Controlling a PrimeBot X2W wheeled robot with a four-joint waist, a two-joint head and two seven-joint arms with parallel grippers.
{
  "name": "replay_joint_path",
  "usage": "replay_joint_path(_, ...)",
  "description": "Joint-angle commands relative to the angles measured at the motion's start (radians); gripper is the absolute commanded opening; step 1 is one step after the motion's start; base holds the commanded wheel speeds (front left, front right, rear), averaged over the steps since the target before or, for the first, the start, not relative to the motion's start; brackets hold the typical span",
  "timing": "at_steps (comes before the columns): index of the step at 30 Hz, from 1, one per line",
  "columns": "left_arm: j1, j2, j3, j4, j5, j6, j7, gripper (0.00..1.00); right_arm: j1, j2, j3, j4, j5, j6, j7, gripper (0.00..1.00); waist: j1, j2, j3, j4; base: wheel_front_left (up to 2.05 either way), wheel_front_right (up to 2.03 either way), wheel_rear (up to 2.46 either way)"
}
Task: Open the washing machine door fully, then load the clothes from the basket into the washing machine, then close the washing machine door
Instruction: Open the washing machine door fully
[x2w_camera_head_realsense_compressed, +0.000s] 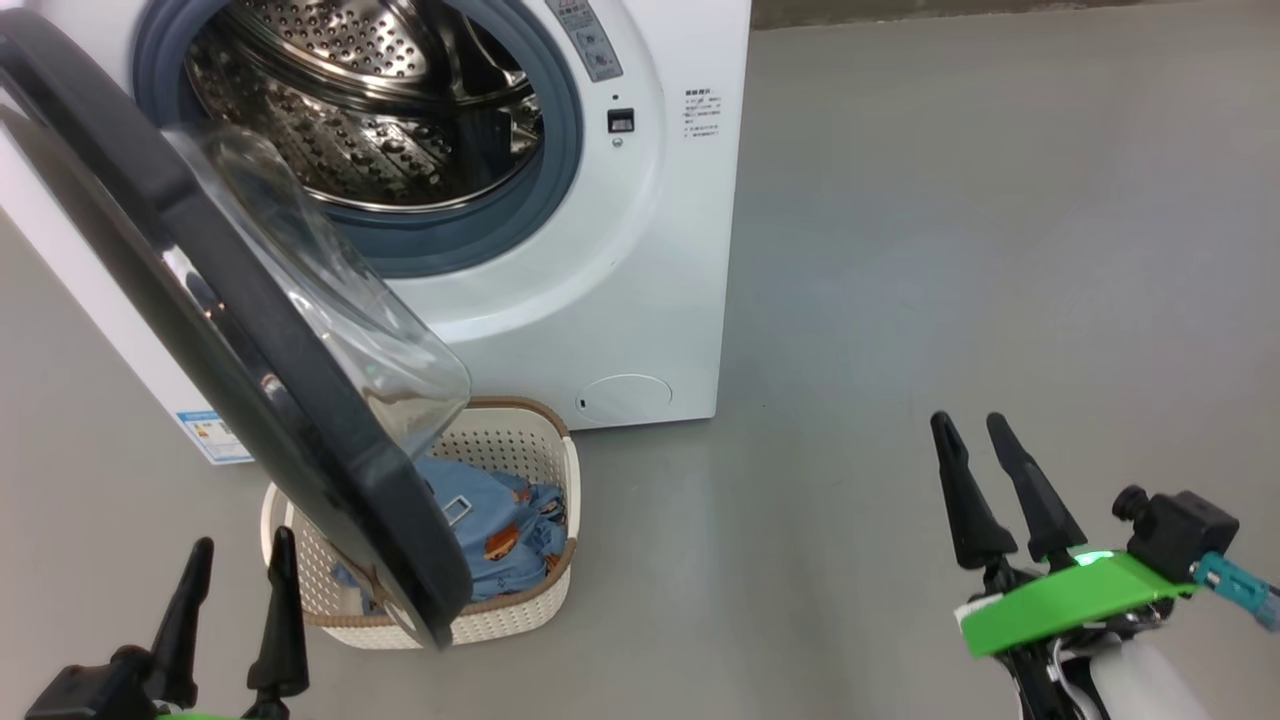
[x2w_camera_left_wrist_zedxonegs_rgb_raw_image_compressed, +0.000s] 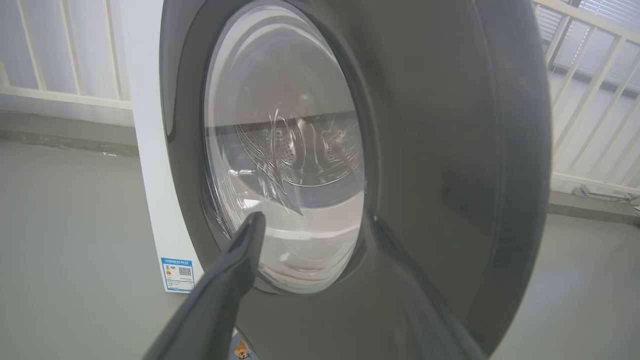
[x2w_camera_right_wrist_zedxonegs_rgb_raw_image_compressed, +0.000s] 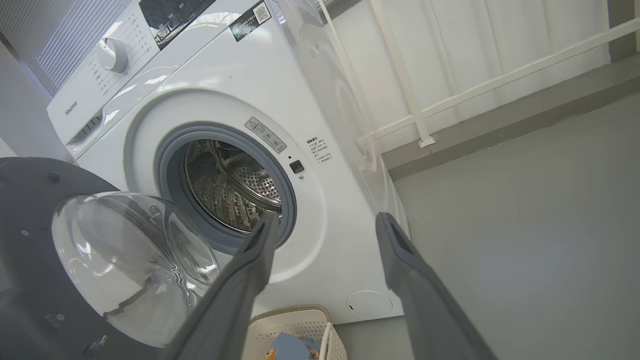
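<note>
Hanging open from the machine (x2w_camera_head_realsense_compressed: 620, 300), the door (x2w_camera_head_realsense_compressed: 190, 260) is overhanging the basket (x2w_camera_head_realsense_compressed: 530, 450), which is sitting just before the machine's front with the clothes (x2w_camera_head_realsense_compressed: 500, 520) inside. Left claw (x2w_camera_head_realsense_compressed: 245, 545) and right claw (x2w_camera_head_realsense_compressed: 968, 422) are both gaping empty, short of the machine.

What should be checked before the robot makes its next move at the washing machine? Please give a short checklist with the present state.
1. The washing machine door is fully open: not ok, it hangs over part of the basket.
2. The left gripper is open and empty: ok.
3. The right gripper is open and empty: ok.
4. The clothes lie in the basket: ok.
5. The drum holds nothing: ok, as far as it shows.
6. The left gripper touches the door: cannot tell.
</note>
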Motion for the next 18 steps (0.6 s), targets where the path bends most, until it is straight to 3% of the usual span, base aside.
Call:
replay_joint_path(1, -0.008, 0.009, 0.04, -0.026, 0.01, -0.002, -0.006, 1.0, 0.005, -0.001, 0.011, -0.039, -0.033, 0.003, -0.009, 1.0, 0.0, 0.0, -0.002, 0.0, 0.0, 0.0, 0.0)
replay_joint_path(18, 0.014, -0.008, 0.042, -0.03, 0.035, -0.002, -0.006, 1.0, 0.172, 0.076, -0.129, -0.148, -0.419, 0.003, -0.009, 1.0, 0.0, 0.0, -0.015, 0.001, 0.0, 0.0, 0.0)
